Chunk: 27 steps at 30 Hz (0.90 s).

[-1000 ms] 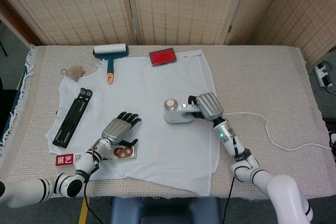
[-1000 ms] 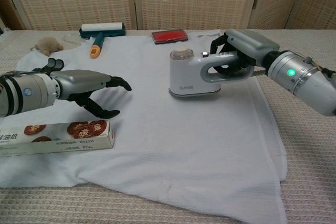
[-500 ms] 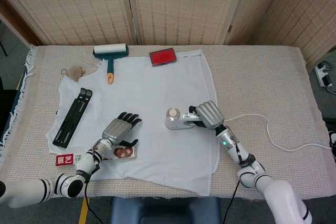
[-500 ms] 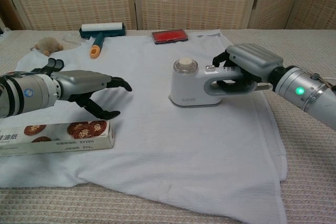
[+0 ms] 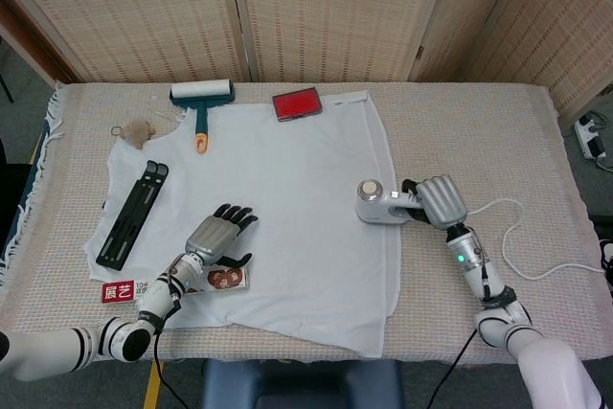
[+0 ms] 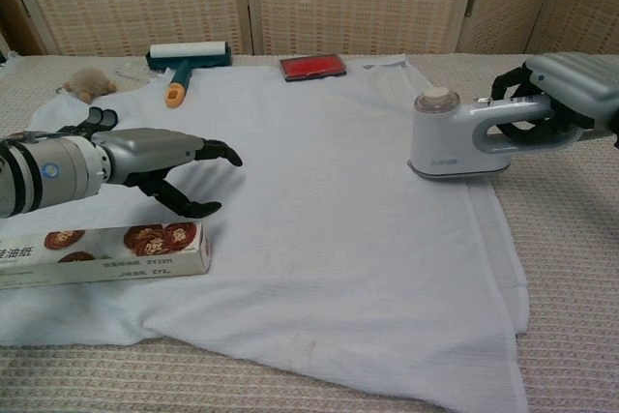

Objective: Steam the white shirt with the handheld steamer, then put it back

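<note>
The white shirt [image 5: 273,208] [image 6: 319,210] lies spread flat over the table. My right hand [image 5: 439,201] [image 6: 571,94] grips the handle of the white handheld steamer [image 5: 379,205] [image 6: 453,136], which stands upright at the shirt's right edge. Its cord [image 5: 522,241] trails off to the right. My left hand [image 5: 216,237] [image 6: 145,163] rests on the shirt's lower left, fingers apart and curved, holding nothing.
A box of baking paper lies under my left hand. A black folded stand [image 5: 134,215] rests on the shirt's left. At the back are a lint roller [image 5: 201,101] [image 6: 186,57], a red case [image 5: 296,103] [image 6: 312,67] and a small plush toy [image 5: 139,131] [image 6: 87,82].
My right hand has carried the steamer rightward across the shirt, from its middle to its right edge. The left hand has stayed still.
</note>
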Each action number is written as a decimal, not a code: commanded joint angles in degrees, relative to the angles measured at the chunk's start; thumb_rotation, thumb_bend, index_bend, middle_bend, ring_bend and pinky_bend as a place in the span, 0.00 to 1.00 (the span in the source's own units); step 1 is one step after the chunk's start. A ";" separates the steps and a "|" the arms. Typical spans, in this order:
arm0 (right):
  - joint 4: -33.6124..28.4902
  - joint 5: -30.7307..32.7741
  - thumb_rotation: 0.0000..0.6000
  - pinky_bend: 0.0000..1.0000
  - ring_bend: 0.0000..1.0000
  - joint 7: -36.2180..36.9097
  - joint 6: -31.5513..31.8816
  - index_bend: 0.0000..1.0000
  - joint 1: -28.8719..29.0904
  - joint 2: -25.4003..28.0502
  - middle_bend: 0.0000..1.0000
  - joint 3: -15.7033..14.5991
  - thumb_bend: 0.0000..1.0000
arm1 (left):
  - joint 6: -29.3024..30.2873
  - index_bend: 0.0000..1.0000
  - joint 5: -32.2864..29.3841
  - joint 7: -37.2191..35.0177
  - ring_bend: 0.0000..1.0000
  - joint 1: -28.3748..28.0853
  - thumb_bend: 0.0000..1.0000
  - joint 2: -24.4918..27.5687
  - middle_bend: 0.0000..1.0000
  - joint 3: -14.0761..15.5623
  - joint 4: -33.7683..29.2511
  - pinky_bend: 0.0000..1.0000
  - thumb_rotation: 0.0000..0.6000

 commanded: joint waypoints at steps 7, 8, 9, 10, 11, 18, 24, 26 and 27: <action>-2.00 3.50 1.00 0.96 0.81 1.16 0.45 0.89 -4.24 2.64 0.87 2.40 0.92 | 4.96 0.15 5.56 -5.25 0.00 2.60 0.42 2.59 0.07 -1.59 -3.43 0.00 0.54; -1.71 4.11 1.00 0.96 0.80 1.18 -0.31 0.88 -4.65 2.59 0.87 2.70 0.91 | 5.64 0.15 6.20 -5.92 0.00 3.02 0.42 3.13 0.07 -1.75 -4.07 0.00 0.54; -1.54 4.66 1.00 0.96 0.79 1.39 -1.11 0.88 -4.94 2.52 0.86 2.98 0.91 | 6.19 0.15 6.66 -6.38 0.00 3.36 0.42 3.53 0.07 -1.85 -4.54 0.00 0.54; -1.30 5.16 1.00 0.96 0.77 1.64 -1.83 0.86 -5.21 2.44 0.85 3.24 0.89 | 6.72 0.15 7.13 -6.77 0.00 3.68 0.42 3.92 0.07 -1.91 -4.96 0.00 0.53; -0.75 5.70 1.00 0.95 0.75 1.89 -2.53 0.84 -5.53 2.27 0.84 3.55 0.87 | 7.39 0.15 7.77 -7.16 0.00 4.10 0.42 4.43 0.07 -1.94 -5.44 0.00 0.53; 1.83 7.55 1.00 0.71 0.55 4.35 -5.21 0.61 -6.72 1.82 0.65 4.84 0.68 | 9.59 0.15 9.62 -8.60 0.00 5.95 0.41 6.80 0.07 -2.02 -7.52 0.00 0.54; -2.27 7.61 1.00 0.27 0.13 4.19 -7.48 0.04 -7.97 5.37 0.21 4.45 0.13 | 10.84 0.15 9.43 -9.83 0.00 7.40 0.40 8.66 0.07 -2.63 -8.55 0.00 0.54; -5.27 7.63 0.99 0.14 0.02 3.30 -7.37 0.00 -8.62 7.45 0.05 4.40 0.01 | 11.22 0.15 9.06 -10.28 0.00 7.95 0.39 9.28 0.07 -2.84 -8.68 0.00 0.54; -7.73 7.66 0.98 0.12 0.00 2.47 -7.27 0.00 -9.12 9.14 0.02 4.35 0.00 | 11.42 0.15 8.77 -10.63 0.00 8.32 0.38 9.72 0.07 -2.99 -8.67 0.00 0.53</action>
